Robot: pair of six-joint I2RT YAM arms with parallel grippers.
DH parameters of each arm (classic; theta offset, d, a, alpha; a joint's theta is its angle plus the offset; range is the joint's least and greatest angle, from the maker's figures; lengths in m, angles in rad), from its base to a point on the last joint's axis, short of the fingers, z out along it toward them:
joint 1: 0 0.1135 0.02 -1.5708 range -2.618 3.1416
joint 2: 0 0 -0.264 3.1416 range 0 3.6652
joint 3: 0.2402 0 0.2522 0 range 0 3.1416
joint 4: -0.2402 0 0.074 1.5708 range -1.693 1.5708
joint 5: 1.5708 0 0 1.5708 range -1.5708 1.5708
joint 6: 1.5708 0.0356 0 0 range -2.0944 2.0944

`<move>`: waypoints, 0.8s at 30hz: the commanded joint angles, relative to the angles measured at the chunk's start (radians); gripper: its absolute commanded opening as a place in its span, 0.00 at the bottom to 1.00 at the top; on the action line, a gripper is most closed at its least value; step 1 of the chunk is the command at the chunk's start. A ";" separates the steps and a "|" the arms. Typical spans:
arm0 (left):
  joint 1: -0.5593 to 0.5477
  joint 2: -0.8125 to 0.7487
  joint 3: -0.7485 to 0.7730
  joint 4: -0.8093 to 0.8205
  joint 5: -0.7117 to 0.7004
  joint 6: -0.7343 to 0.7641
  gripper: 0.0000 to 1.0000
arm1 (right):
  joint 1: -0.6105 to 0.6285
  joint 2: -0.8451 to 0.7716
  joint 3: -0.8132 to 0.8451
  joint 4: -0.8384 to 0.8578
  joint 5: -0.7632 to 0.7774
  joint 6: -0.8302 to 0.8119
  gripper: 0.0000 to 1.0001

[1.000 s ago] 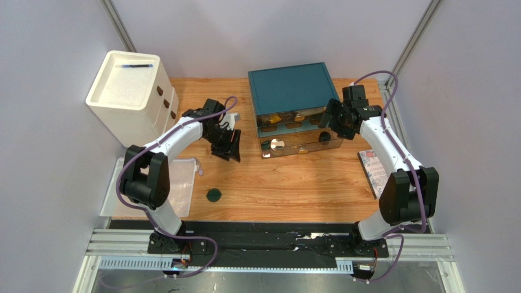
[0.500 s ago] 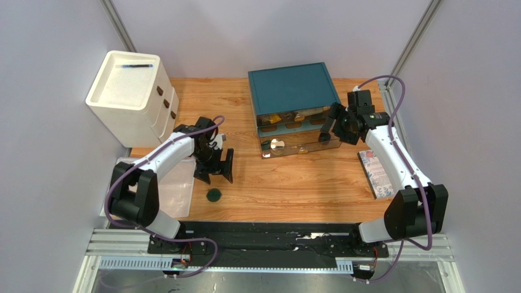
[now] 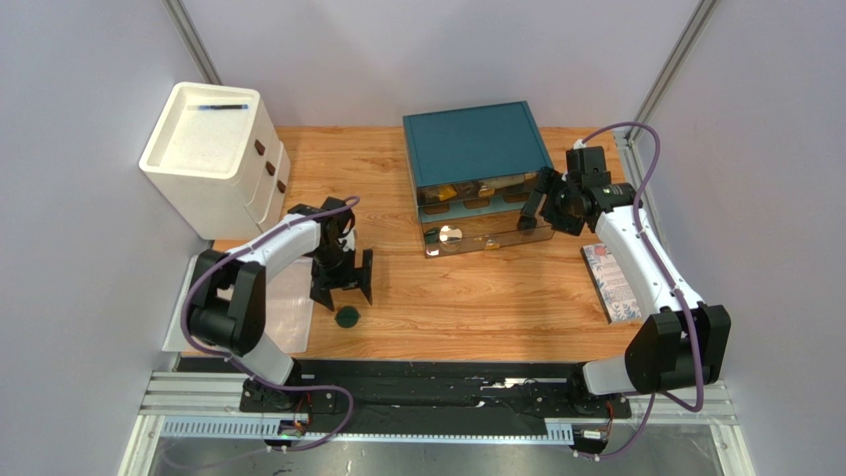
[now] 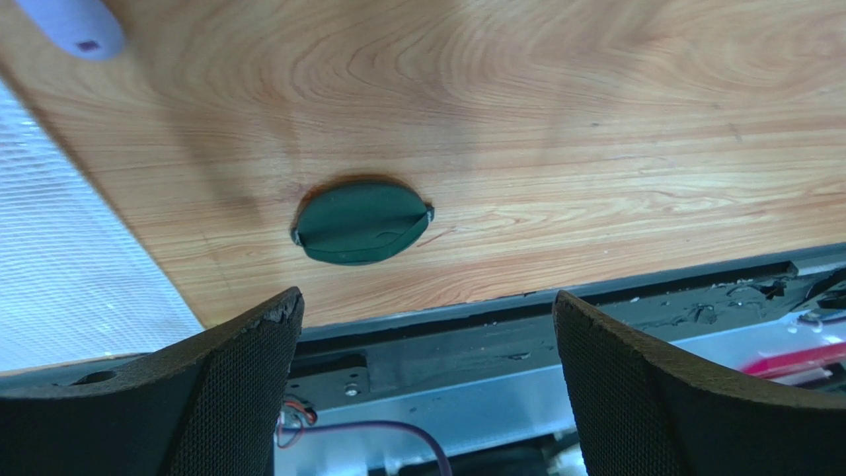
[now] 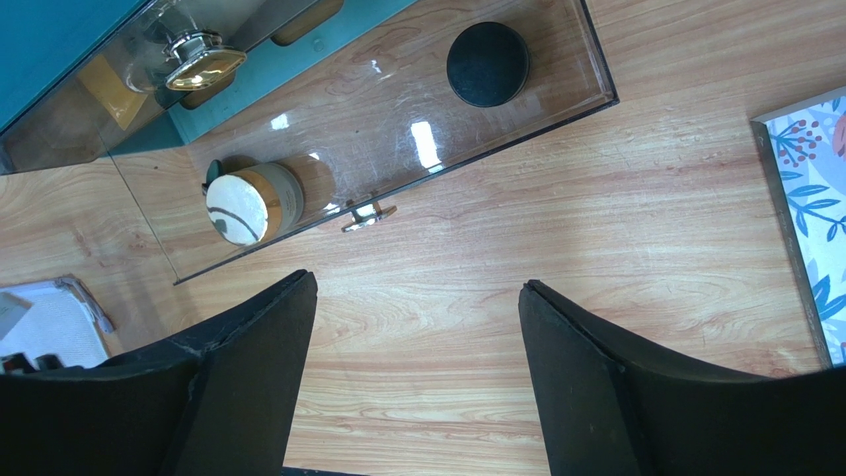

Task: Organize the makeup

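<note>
A flat dark-green disc lies on the wood near the table's front edge; it also shows in the left wrist view. My left gripper hangs just behind and above it, open and empty. My right gripper is open and empty at the right end of the teal box's pulled-out clear drawer. In that drawer sit a round dark jar and a jar with a pale lid. A gold knob sits on the front of the drawer above.
The teal box stands at the back centre and a white drawer cabinet at the back left. A white mesh pouch lies left of the disc. A floral pad lies at the right edge. A pale zip pull shows beside the pouch.
My left gripper has moved from beside the teal box toward the front edge, over the green disc. My right gripper has barely moved from the right end of the drawer.
</note>
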 commanded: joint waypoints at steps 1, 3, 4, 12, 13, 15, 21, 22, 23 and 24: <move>0.015 0.090 0.006 0.031 0.031 -0.044 0.99 | -0.003 -0.001 0.010 0.011 -0.012 -0.019 0.78; 0.024 0.130 0.007 0.052 0.036 -0.054 0.98 | -0.004 0.003 0.013 0.012 -0.013 -0.022 0.78; 0.027 0.145 0.007 0.066 0.039 -0.057 0.96 | -0.003 0.006 0.016 0.008 -0.013 -0.022 0.78; 0.030 0.250 0.004 0.089 0.042 -0.088 0.85 | -0.004 0.017 0.032 -0.015 -0.015 -0.039 0.78; 0.030 0.251 0.007 0.086 0.036 -0.090 0.77 | -0.003 0.017 0.032 -0.017 -0.016 -0.042 0.78; 0.030 0.269 0.018 0.075 0.023 -0.093 0.64 | -0.003 0.014 0.030 -0.018 -0.015 -0.047 0.78; 0.027 0.323 0.041 0.011 -0.012 -0.060 0.59 | -0.009 0.025 0.036 -0.020 -0.022 -0.056 0.78; 0.026 0.329 0.044 -0.003 -0.018 -0.056 0.59 | -0.014 0.031 0.039 -0.018 -0.025 -0.057 0.78; 0.024 0.340 0.049 -0.017 -0.026 -0.053 0.58 | -0.012 0.034 0.041 -0.020 -0.027 -0.054 0.78; 0.020 0.357 0.052 -0.026 -0.041 -0.041 0.56 | -0.014 0.037 0.044 -0.018 -0.028 -0.057 0.78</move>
